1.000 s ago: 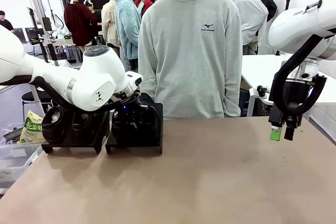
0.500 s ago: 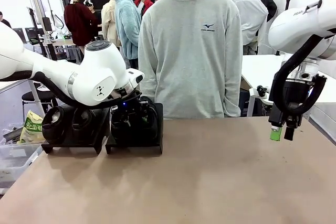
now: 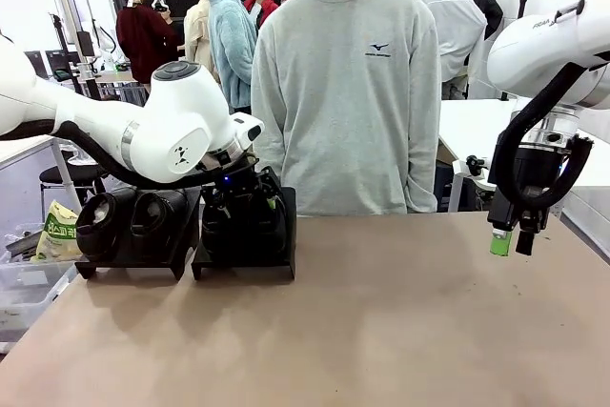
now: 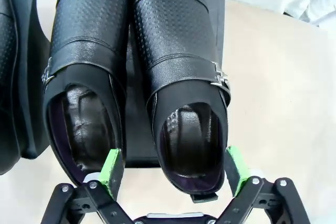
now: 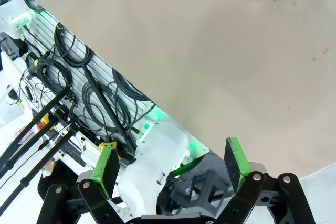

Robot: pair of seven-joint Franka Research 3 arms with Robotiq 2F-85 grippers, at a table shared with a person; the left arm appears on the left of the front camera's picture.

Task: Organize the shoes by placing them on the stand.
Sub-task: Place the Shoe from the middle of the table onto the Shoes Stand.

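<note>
- Left pincer (image 4: pixel 175 167) over the right-hand stand (image 3: pixel 244 259), green pads (image 4: pixel 112 165) spread apart, straddling the heel of one shoe (image 4: pixel 184 93) without clamping it.
- That shoe on the stand, touching its mate (image 4: pixel 86 77) alongside, toes pointing away from the wrist camera.
- Two more shoes (image 3: pixel 129 221) on the left-hand stand (image 3: pixel 129 259), near the tabletop's (image 3: pixel 381 321) left far edge.
- Right pincer (image 3: pixel 510 240) hanging above the tabletop's right side, pads apart, empty.
- Person (image 3: pixel 343 92) standing behind the far edge.
</note>
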